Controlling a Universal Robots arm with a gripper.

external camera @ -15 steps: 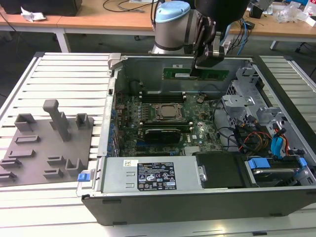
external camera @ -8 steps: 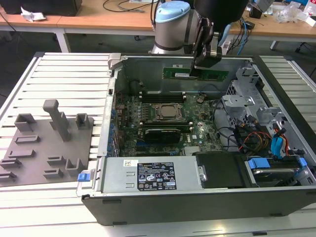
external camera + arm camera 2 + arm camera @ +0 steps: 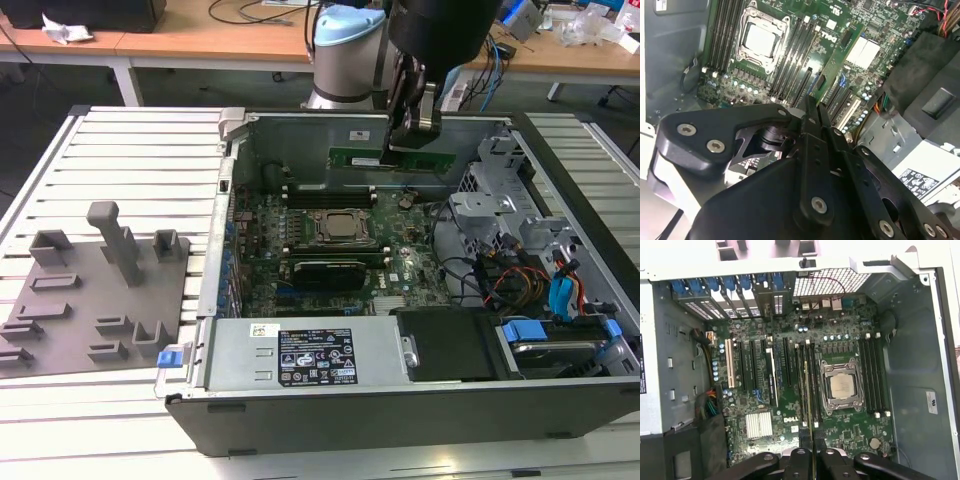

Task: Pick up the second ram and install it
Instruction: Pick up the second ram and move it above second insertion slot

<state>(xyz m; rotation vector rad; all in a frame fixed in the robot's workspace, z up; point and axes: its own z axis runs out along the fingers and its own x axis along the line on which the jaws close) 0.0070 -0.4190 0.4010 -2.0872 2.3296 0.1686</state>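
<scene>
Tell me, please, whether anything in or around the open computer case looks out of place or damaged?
Nothing stands out. In the exterior view the claw grips the memory stick level, not tilted, above the motherboard. The board and the case show no visible damage, spill or loose parts.

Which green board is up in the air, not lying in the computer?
The long skinny one, the second ram, gripped by the end effector above the open case. The big motherboard lies flat inside the case.
</scene>
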